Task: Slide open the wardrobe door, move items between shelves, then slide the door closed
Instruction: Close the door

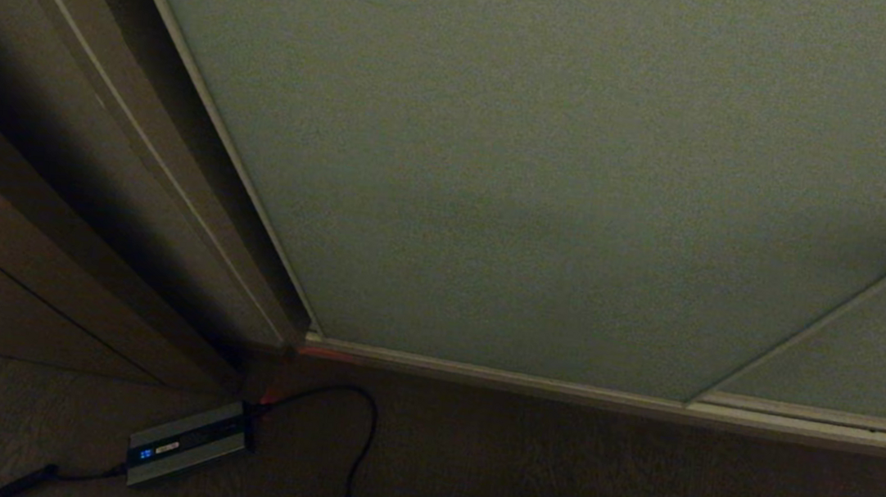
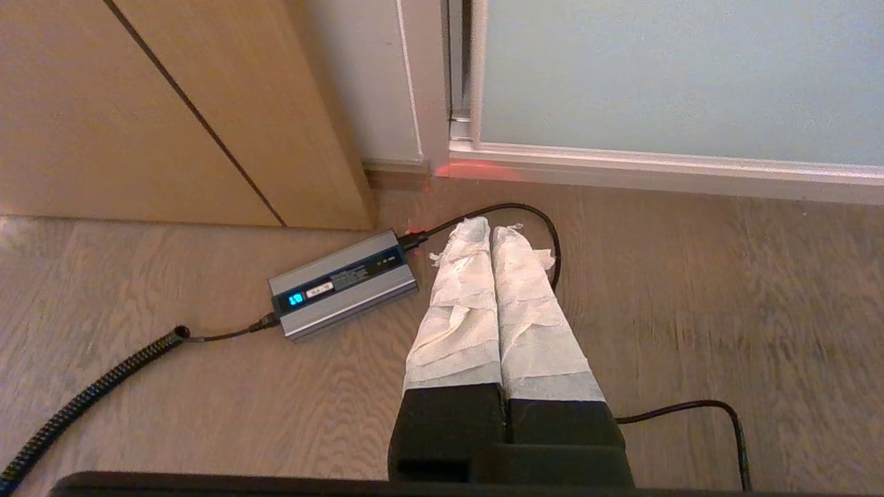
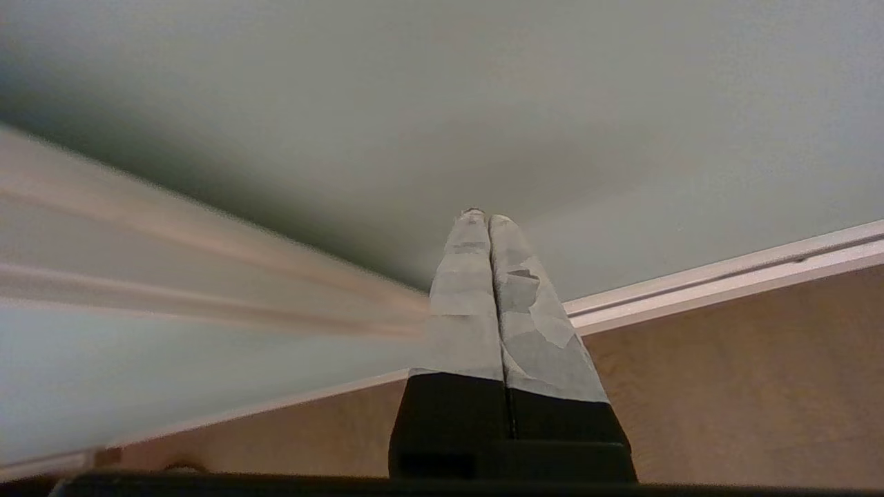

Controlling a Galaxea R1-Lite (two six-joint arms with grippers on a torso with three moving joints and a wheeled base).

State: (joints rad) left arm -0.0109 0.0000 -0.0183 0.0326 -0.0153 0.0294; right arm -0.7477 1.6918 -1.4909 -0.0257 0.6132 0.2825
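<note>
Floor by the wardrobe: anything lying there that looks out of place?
Yes. A grey power brick with a lit blue display lies on the floor near the sliding wardrobe door, by its bottom corner, its black cables looping loose across the boards.

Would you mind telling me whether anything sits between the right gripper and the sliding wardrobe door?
Nothing visible does. In the right wrist view the right gripper, fingers shut and empty, points straight at the grey-green sliding wardrobe door with only open space between them. The charger box lies on the floor to the left, out of that path.
</note>
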